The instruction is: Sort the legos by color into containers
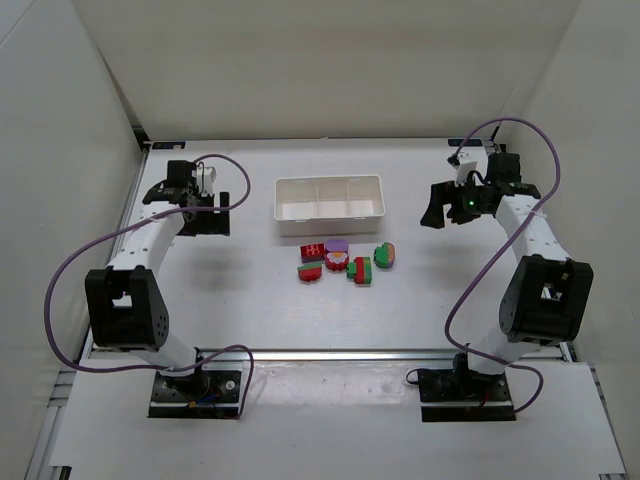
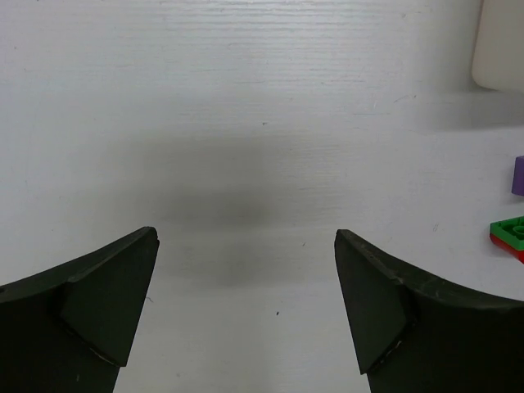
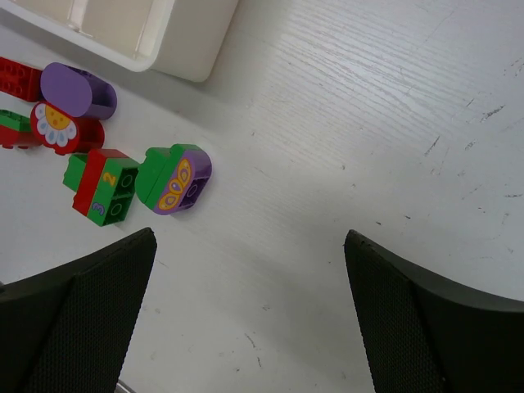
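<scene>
The white three-compartment tray [image 1: 328,205] stands at the table's middle back, and I see no bricks in it. Just in front of it lie the legos: a red brick [image 1: 312,249], a purple rounded one [image 1: 338,245], a red flower piece [image 1: 336,262], a red-green pair [image 1: 309,271], a green-red stack [image 1: 360,270] and a green-purple rounded pair [image 1: 384,256]. My left gripper [image 1: 222,212] is open and empty, left of the tray. My right gripper [image 1: 436,208] is open and empty, right of the tray. The right wrist view shows the green-purple pair [image 3: 173,178] to the left of the jaws.
White walls close in the table on the left, back and right. The left wrist view shows bare table between the fingers [image 2: 106,303], with the tray corner [image 2: 499,49] and a green-on-red brick [image 2: 512,233] at the right edge.
</scene>
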